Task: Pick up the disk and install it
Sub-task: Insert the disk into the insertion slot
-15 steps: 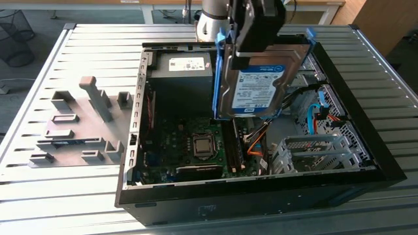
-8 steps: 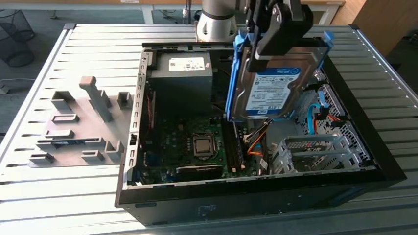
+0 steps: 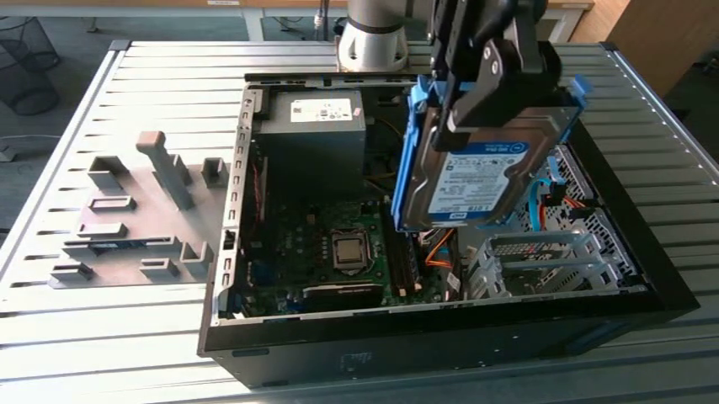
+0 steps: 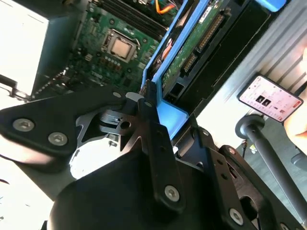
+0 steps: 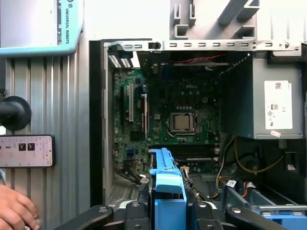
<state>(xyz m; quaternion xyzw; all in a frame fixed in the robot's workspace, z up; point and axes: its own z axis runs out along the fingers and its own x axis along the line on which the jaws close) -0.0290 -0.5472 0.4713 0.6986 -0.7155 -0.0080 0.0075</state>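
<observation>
One disk (image 3: pixel 477 172) hangs in the fingers (image 3: pixel 486 101), which are closed on its upper end and pinch the bright blue caddy rails between them. The disk is held on edge and tilted, with its white-and-blue label turned toward the exterior view. It is clear of everything beneath it.

Directly below the fingers lies the open computer case (image 3: pixel 450 337), resting on the slatted metal table (image 3: pixel 113 337). Under the disk's lower edge are the orange and blue cables. The perforated drive cage (image 3: pixel 540 261) sits just beside that spot, on the exterior view's right. On the exterior view's left of the fingers, inside the case, are the motherboard (image 3: pixel 326 244) and the grey power supply (image 3: pixel 315 139). Further out on that side, well apart from the fingers, a grey fixture plate (image 3: pixel 135 219) lies on the table.

In the second wrist view a black finger (image 4: pixel 153 143) presses flat against the blue rail, and the computer's green motherboard shows beyond it. In the first wrist view the rail (image 5: pixel 165 184) stands between the finger mounts. Beside the case there, a phone (image 5: pixel 26 151) lies on the table with a person's hand (image 5: pixel 14 211) near it.
</observation>
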